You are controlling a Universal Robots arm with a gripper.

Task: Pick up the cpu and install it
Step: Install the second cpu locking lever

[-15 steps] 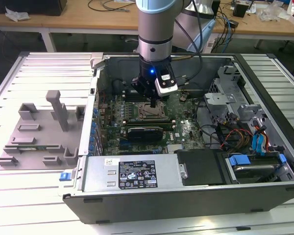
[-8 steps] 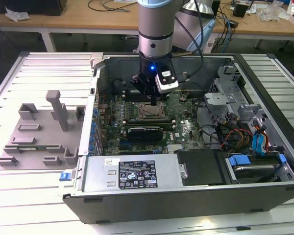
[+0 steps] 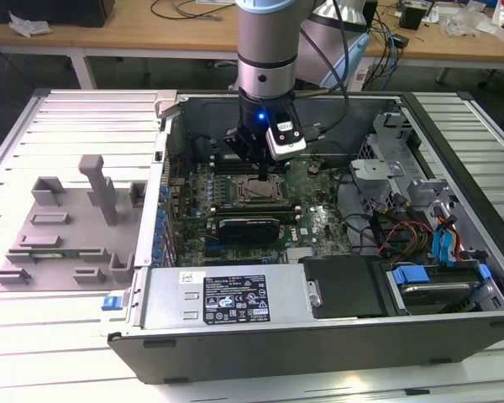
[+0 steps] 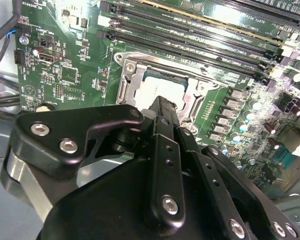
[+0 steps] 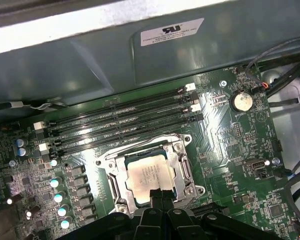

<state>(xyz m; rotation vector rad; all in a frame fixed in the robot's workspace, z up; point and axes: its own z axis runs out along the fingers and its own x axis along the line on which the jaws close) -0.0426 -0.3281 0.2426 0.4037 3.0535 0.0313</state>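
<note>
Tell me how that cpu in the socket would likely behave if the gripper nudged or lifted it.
The cpu is a thin flat square with a shiny metal top, so probably stiff and light, and slippery to pinch. It lies inside the socket frame, so a sideways push would likely jam against the frame rather than slide. The gripper hovers close above it.

The small flat square chip with its shiny silver-grey metal top (image 5: 149, 180) lies level inside the dark square socket frame with bright metal edges (image 5: 182, 167) on the green motherboard (image 5: 240, 145), right under my wrist. In the first wrist view its lid is pale and faintly printed, its edges run parallel to the frame's sides, and one edge is hidden behind my own black hardware. In the second wrist view I see a strip of the cpu (image 4: 162, 82) in that same frame. In the exterior view the chip (image 3: 258, 192) sits mid-board inside the open computer case (image 3: 454, 168).
</note>
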